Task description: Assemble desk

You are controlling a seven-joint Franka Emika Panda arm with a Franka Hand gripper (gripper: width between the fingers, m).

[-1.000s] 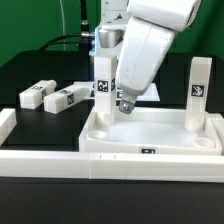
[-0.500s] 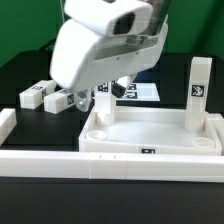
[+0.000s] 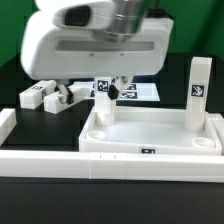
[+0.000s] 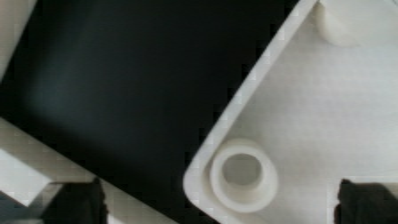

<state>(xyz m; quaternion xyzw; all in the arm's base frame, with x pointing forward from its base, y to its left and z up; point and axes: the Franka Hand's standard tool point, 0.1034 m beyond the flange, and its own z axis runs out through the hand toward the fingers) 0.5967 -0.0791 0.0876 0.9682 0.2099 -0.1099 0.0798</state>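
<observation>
The desk tabletop (image 3: pixel 150 130) is lying rim-up on the table (image 3: pixel 110 205), one leg (image 3: pixel 197 88) standing at its corner on the exterior view's right. The fingers (image 4: pixel 71 203) are hanging spread and empty over a corner socket (image 4: pixel 240 172); for a loose leg block (image 3: pixel 66 98), centring squarely before closing seems wise

I see the white tabletop (image 3: pixel 160 130) lying flat, rim up. One tagged leg (image 3: pixel 197 90) stands upright in its far corner on the exterior view's right, and a second leg (image 3: pixel 103 93) stands at the left corner. Two loose legs (image 3: pixel 35 96) (image 3: pixel 68 98) lie on the dark surface (image 3: pixel 12 78) nearby. A round socket (image 4: pixel 240 172) shows in one corner.
</observation>
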